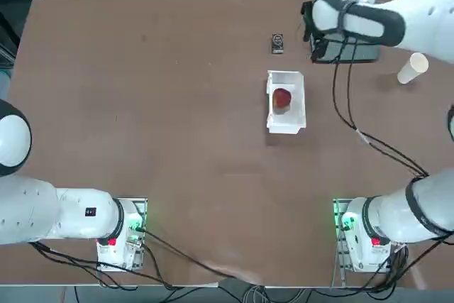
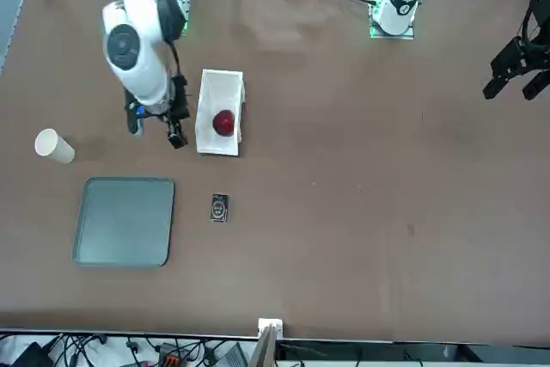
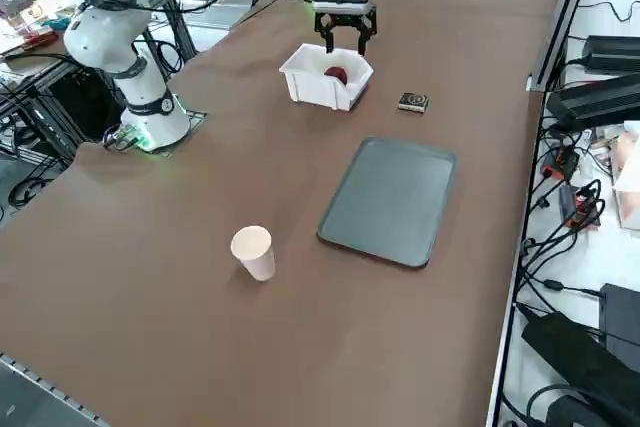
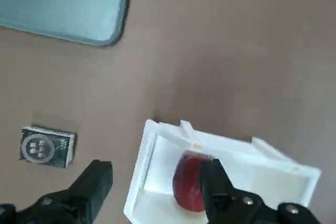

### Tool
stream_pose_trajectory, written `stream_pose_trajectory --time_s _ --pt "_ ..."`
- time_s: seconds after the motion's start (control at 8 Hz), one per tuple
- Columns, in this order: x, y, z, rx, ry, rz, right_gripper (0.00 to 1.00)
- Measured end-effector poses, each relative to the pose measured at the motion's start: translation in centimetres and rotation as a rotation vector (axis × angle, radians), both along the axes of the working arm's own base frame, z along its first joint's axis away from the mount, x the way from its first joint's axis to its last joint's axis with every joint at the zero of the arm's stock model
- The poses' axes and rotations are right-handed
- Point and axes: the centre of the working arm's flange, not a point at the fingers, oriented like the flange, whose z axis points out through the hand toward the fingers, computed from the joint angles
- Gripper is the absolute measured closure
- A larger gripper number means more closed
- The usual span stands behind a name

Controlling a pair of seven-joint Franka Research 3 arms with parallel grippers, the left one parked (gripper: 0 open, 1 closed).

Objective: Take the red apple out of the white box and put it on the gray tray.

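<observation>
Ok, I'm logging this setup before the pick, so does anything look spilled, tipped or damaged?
Nothing stands out: the white paper cup stands upright, and the red apple sits inside the rectangular white box.

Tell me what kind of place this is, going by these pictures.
Probably a robotics lab or test workshop: a robot arm whose right gripper hangs open above a big brown table, loose cables along its edge, and simple props such as a box with an apple.

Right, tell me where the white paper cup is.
In the front view, the white paper cup stands at the left, just beyond one corner of the gray tray.
</observation>
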Motion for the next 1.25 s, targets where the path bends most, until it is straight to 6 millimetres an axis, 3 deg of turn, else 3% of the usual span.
stream_pose_trajectory --time_s 0.38,0.75,1.25 --pt "-1.3 2.9 -5.5 0.009 0.005 -0.175 0.0" --pt "-3.0 5.8 -6.7 0.007 0.011 -0.214 0.0" --pt "-6.2 6.0 -10.1 -0.005 0.024 -0.09 0.0"
